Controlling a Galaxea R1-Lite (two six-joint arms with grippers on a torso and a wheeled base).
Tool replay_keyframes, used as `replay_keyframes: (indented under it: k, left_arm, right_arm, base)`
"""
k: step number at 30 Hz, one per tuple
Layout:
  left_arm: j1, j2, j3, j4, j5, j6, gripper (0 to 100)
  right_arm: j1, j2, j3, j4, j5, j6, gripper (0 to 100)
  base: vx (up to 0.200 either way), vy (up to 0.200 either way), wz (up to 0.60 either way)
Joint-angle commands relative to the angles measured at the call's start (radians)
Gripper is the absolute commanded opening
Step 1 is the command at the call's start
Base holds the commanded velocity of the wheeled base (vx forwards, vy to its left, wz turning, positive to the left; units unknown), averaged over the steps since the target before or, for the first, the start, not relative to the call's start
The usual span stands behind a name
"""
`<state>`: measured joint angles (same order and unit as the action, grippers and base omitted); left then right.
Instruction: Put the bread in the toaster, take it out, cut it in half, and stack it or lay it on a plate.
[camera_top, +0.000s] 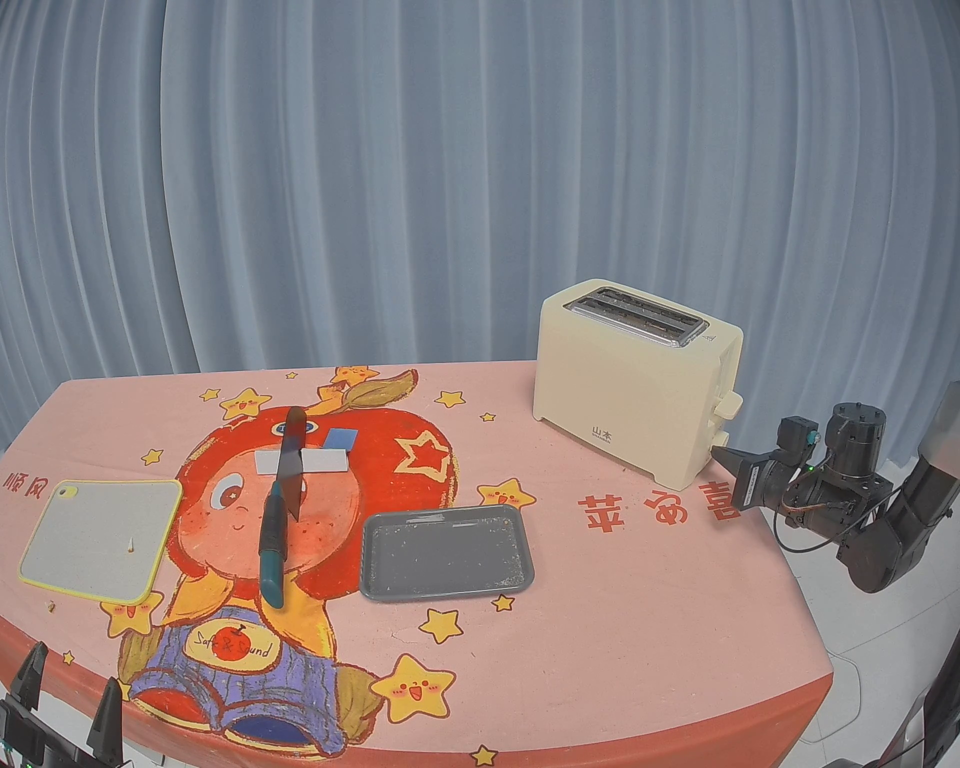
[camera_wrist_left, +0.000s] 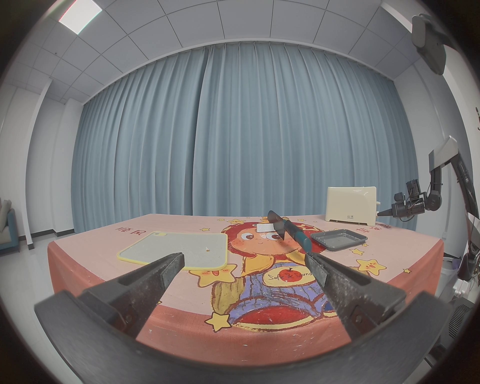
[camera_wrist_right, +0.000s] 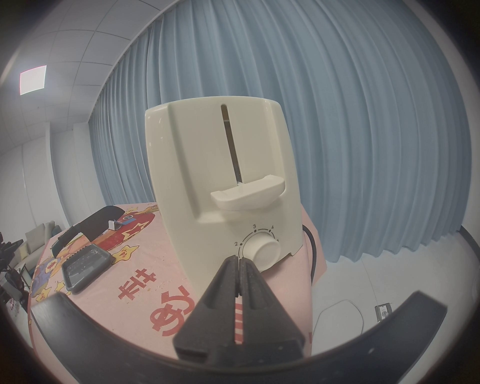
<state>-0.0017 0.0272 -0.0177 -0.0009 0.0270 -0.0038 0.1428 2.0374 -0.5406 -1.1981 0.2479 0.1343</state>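
toaster: stands on the far right part of the table, slots up. slot contents cannot be told. the lever sits at the lower end of its track, with the dial below it.

right gripper: fingers pressed together, gripping nothing. it is level with the toaster's right end face, tips pointing at the dial and just beside it. contact cannot be told.

left gripper: fingers spread apart, gripping nothing. it is past the table's near left edge, below the board.

board: lies flat at the left of the table, with a small crumb on it.

knife: rests raised off the table right of the board, handle toward the near side, blade across a white strip. a blue patch lies just beside the strip.

tray: grey, lies flat right of the knife, near the table centre, well apart from the toaster.
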Motion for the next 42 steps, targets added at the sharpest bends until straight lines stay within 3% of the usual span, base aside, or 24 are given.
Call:
replay_keyframes:
  k: [1,42]
  left_arm:
    - [0.000,0.000,0.018,-0.001,0.001,-0.001,100]
    - [0.000,0.000,0.018,0.001,0.001,-0.001,100]
  right_arm:
    - [0.000,0.009,-0.001,-0.001,0.001,-0.001,0]
    - [0.004,0.020,0.007,-0.001,-0.007,-0.004,0]
  base:
    - [0.000,0.000,0.00]
    - [0.000,0.000,0.00]
